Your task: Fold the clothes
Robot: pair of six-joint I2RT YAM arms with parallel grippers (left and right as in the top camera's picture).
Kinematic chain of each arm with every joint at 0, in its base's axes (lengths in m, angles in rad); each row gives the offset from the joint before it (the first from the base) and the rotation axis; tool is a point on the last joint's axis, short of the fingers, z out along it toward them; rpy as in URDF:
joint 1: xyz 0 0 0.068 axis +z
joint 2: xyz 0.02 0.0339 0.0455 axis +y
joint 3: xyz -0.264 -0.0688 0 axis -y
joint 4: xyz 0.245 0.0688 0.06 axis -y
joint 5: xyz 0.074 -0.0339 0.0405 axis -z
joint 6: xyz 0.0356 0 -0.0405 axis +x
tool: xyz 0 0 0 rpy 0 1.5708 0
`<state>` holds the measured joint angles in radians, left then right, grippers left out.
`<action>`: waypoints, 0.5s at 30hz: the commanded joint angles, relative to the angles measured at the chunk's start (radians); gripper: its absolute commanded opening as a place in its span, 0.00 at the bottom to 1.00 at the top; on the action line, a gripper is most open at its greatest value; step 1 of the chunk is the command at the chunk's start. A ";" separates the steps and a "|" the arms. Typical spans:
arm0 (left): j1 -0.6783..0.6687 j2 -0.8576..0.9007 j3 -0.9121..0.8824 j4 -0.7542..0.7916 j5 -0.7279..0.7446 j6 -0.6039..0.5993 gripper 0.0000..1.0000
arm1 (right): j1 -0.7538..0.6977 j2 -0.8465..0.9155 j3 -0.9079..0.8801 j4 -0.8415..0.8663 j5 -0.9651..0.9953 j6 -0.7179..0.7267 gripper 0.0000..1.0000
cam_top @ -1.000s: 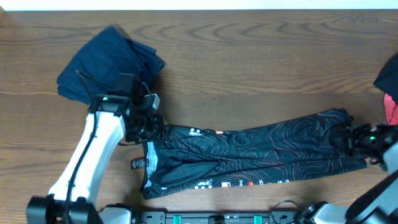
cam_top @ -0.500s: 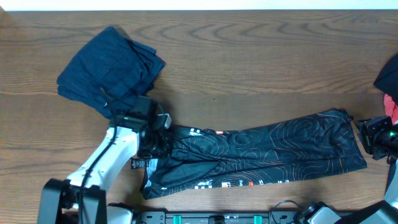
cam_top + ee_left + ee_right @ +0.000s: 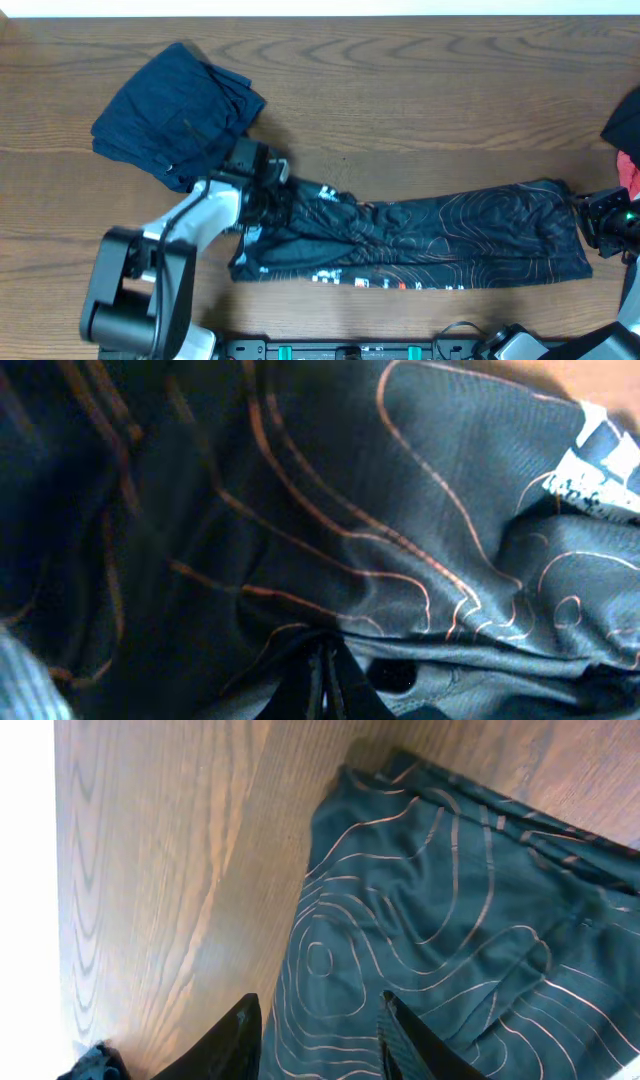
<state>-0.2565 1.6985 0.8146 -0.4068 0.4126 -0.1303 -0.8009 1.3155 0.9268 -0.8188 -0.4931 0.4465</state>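
The black jersey with thin orange contour lines lies folded into a long strip across the front of the table. Small coloured logos show along its front edge. My left gripper is shut on the jersey's left end, and the cloth there is bunched. In the left wrist view the fingers pinch the fabric, with a white label at the upper right. My right gripper is open just off the jersey's right end, holding nothing. In the right wrist view its fingers stand apart over the cloth.
A folded dark blue garment lies at the back left, close behind my left gripper. Dark and red cloth shows at the right edge. Bare wooden table stretches behind the jersey.
My left gripper has moved right and down, dragging the jersey's left end with it and bunching it. My right gripper rose away from the right end.
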 commanded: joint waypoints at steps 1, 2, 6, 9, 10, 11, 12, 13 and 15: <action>0.040 0.119 0.014 0.010 -0.219 0.025 0.06 | 0.003 -0.002 0.007 0.000 0.023 -0.014 0.36; 0.049 0.119 0.036 0.010 -0.229 0.026 0.06 | 0.003 -0.002 0.007 0.005 0.026 -0.015 0.36; 0.091 0.119 0.137 -0.021 -0.242 0.024 0.06 | 0.003 -0.002 0.007 0.067 0.035 -0.127 0.40; 0.123 0.118 0.195 -0.082 -0.242 0.021 0.06 | 0.003 0.000 0.007 0.114 0.141 -0.186 0.51; 0.132 0.118 0.208 -0.100 -0.243 0.021 0.06 | 0.003 0.004 0.007 0.127 0.185 -0.186 0.51; 0.141 0.118 0.215 -0.110 -0.243 0.021 0.06 | 0.004 0.013 0.007 0.144 0.217 -0.186 0.50; 0.148 0.118 0.217 -0.114 -0.242 0.021 0.06 | 0.006 0.024 0.007 0.154 0.227 -0.186 0.50; 0.152 0.118 0.217 -0.115 -0.242 0.021 0.06 | 0.008 0.043 0.007 0.161 0.227 -0.186 0.50; 0.155 0.118 0.217 -0.116 -0.241 0.021 0.06 | 0.019 0.087 0.006 0.158 0.230 -0.199 0.51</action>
<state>-0.1066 1.8000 1.0145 -0.5167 0.2085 -0.1261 -0.7982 1.3479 0.9272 -0.6594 -0.3244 0.2970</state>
